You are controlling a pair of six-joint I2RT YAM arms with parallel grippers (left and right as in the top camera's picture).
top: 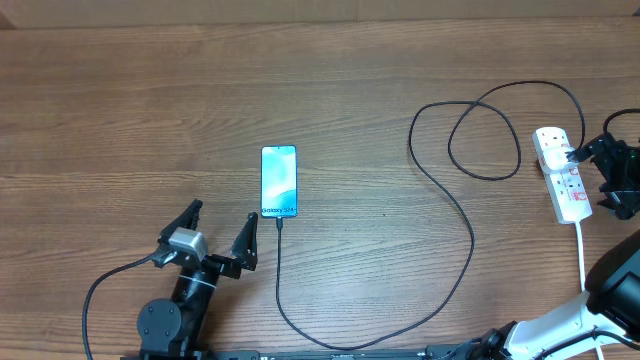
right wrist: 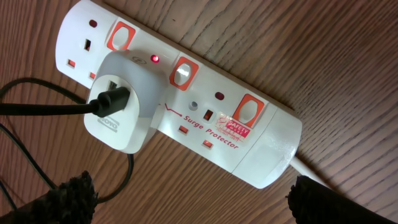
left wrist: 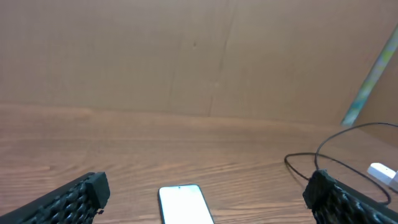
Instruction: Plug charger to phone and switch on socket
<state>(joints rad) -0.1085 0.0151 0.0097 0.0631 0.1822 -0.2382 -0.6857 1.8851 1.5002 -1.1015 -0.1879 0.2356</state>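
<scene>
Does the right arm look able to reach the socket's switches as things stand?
Likely yes: the right gripper hangs open just over the socket, whose switches face up uncovered; only the white adapter crowds the middle one.

Charger loops (top: pixel 472 240) cross the table (top: pixel 120 100) between phone (top: pixel 279 181) and socket (top: pixel 560 175).

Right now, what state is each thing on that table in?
phone: screen lit, lying flat.
charger: tip at the phone's bottom edge; other end in the white adapter.
socket: adapter plugged in, one red light glowing.
left gripper: open, empty.
right gripper: open, empty, above the socket.
</scene>
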